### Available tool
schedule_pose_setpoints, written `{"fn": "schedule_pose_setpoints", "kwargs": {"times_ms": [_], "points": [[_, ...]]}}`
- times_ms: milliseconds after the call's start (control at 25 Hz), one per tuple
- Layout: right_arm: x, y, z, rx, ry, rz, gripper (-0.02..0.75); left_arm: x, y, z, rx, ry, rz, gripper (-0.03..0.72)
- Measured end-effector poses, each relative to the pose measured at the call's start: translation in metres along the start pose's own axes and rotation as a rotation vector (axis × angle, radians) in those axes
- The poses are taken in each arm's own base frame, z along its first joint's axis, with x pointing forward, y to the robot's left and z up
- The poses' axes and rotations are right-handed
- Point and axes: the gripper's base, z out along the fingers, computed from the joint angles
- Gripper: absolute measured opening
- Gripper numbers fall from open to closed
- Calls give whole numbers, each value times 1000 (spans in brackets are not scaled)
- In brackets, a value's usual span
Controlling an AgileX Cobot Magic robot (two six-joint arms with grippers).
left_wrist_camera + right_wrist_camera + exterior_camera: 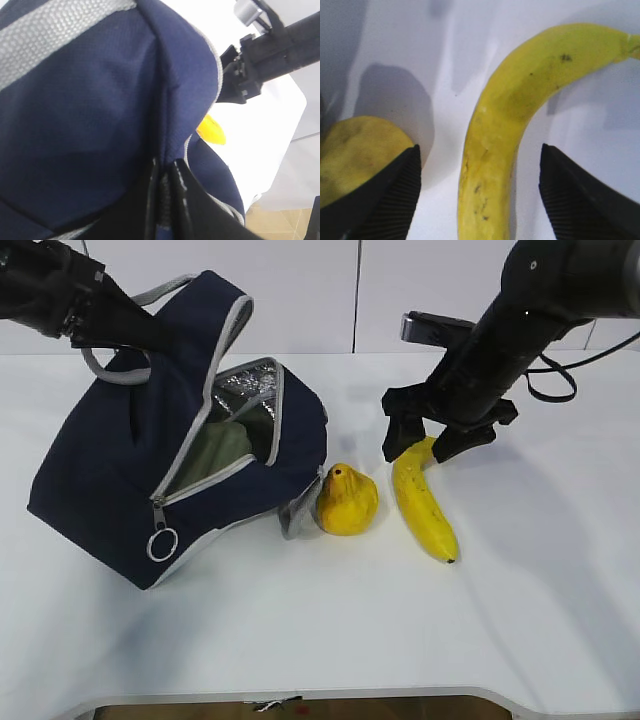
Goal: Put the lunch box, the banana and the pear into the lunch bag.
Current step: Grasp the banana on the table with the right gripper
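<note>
Two arms: both over the white table (520,590), one at each side
Left gripper (140,335): far left, jaws pinched tight on the fabric at the top of the big boxy navy fabric lunch bag (110,480), near its grey webbing handle (160,290)
Bag: sits tilted on the left, zipper wide apart, silver foil lining (245,390) showing, ring pull (162,543) hanging at the near end
Lunch box (215,452): pale sage-green lid visible inside the bag's mouth, so it's already in
Pear (346,500): squat yellow-orange pear, on the table just right of the bag, touching its corner flap
Banana (425,505): long curved yellow banana with brown specks, lying right of the pear, close but apart
Right gripper (432,445): jaws spread wide, straddling the banana's far end; its ribbed black pads (580,195) have table showing on both sides of the fruit, so no grip
</note>
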Motion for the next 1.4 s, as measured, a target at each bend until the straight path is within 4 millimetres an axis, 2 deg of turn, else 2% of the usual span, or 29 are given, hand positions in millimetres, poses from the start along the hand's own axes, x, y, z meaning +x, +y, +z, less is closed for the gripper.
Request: {"fn": "schedule_pose_setpoints", "kwargs": {"times_ms": [240, 560, 680, 800, 960, 1000, 1080, 1200, 1400], "points": [[2, -6, 20, 8, 33, 12, 586, 0, 0, 0, 3, 2, 0, 24], [6, -11, 35, 9, 75, 21, 580, 0, 0, 0, 4, 4, 0, 24], [11, -13, 46, 6, 126, 28, 545, 0, 0, 0, 4, 4, 0, 24], [13, -14, 48, 4, 147, 30, 488, 1, -1, 0, 7, 6, 0, 24], [14, -13, 50, -5, 167, 35, 354, 1, -1, 0, 7, 6, 0, 24], [13, -13, 49, -7, 172, 34, 313, 1, -1, 0, 7, 6, 0, 24], [10, -12, 46, -13, 179, 29, 282, 1, -1, 0, 7, 6, 0, 24], [4, -8, 36, -21, 198, 11, 275, 1, -1, 0, 7, 6, 0, 24], [-19, 4, 5, -42, 168, -33, 274, 1, -1, 0, 7, 6, 0, 24]]}}
